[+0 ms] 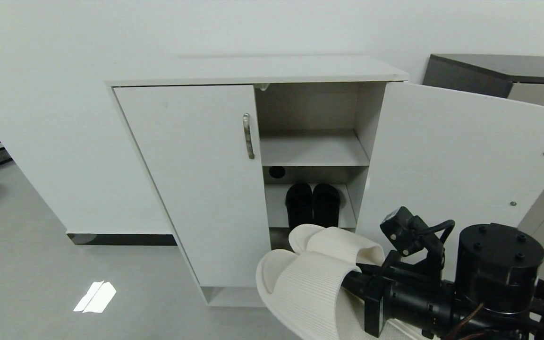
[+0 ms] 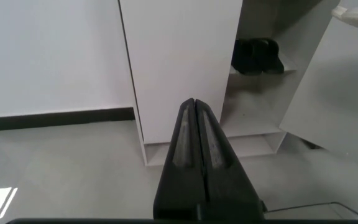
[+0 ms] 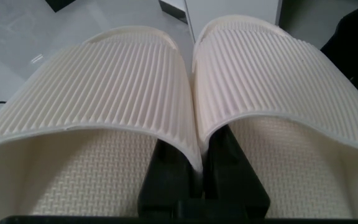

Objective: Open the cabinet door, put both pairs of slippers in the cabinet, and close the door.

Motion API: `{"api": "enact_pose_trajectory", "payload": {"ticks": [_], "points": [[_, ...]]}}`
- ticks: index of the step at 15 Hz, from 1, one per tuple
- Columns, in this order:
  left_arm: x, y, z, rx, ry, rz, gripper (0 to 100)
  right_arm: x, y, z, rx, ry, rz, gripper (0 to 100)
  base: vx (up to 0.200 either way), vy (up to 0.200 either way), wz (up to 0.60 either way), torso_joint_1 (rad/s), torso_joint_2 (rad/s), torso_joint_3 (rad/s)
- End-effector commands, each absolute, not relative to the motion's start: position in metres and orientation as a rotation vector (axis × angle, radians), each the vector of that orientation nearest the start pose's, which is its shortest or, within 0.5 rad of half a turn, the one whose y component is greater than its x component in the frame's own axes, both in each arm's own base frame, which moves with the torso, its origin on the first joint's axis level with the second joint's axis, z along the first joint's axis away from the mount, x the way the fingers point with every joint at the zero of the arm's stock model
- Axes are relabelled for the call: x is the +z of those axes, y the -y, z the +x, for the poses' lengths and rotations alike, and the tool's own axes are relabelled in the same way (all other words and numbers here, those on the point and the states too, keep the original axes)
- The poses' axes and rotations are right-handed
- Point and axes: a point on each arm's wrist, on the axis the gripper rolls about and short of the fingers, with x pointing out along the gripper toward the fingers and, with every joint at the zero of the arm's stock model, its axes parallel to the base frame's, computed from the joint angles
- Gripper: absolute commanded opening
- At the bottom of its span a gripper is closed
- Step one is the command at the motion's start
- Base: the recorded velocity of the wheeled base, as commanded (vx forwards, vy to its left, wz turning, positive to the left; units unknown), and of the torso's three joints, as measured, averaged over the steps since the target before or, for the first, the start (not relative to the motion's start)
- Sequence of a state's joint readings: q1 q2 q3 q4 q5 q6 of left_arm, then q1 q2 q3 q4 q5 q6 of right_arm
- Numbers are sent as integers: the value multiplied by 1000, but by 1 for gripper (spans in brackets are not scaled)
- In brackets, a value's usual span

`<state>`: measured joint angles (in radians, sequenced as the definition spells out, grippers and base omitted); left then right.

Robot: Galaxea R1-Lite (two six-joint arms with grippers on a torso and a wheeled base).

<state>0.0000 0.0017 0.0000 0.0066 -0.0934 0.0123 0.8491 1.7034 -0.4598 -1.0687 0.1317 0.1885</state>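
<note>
Cabinet door (image 1: 465,165) open. Black slippers (image 1: 312,204) on shelf (image 1: 276,208) inside. Right claw (image 3: 201,177) clamped on white slippers (image 1: 314,278). Left claw (image 2: 194,143) together, empty. To do: white pair in, shut door.

two black slippers (image 1: 299,204), two white slippers (image 1: 310,283), one cabinet (image 1: 191,179)

- We see the white cabinet (image 1: 258,71) with its right door (image 1: 461,165) swung wide open and its left door (image 1: 191,179) shut
- The black slippers (image 1: 312,204) lie side by side on its middle shelf (image 1: 346,210)
- The ribbed cream slippers (image 1: 314,274) are pinched together in the right gripper (image 3: 199,168), before the opening
</note>
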Motion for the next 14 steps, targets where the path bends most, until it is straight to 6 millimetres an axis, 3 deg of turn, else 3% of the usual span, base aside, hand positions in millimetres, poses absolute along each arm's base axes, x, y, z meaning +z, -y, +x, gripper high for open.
{"api": "enact_pose_trajectory", "payload": {"ticks": [1, 4, 7, 9, 12, 14], "points": [[75, 2, -23, -94, -7, 12, 0, 137, -203, 174, 960, -267, 107, 0, 0, 0, 0, -124, 447, 315], [75, 2, -23, -94, -7, 12, 0, 137, -203, 174, 960, -267, 107, 0, 0, 0, 0, -76, 333, 243], [75, 2, -23, -94, -7, 10, 0, 136, -204, 174, 961, -254, 93, 0, 0, 0, 0, -15, 57, 21], [75, 2, -23, -94, -7, 10, 0, 126, -210, 180, 910, -223, -15, 0, 0, 0, 0, 0, 0, 0], [75, 2, -23, -94, -7, 10, 0, 148, -242, 207, 537, -237, -80, 0, 0, 0, 0, 0, 0, 0], [75, 2, -23, -95, -7, 16, 0, 187, -264, 210, 409, -377, -44, 0, 0, 0, 0, 0, 0, 0]]}}
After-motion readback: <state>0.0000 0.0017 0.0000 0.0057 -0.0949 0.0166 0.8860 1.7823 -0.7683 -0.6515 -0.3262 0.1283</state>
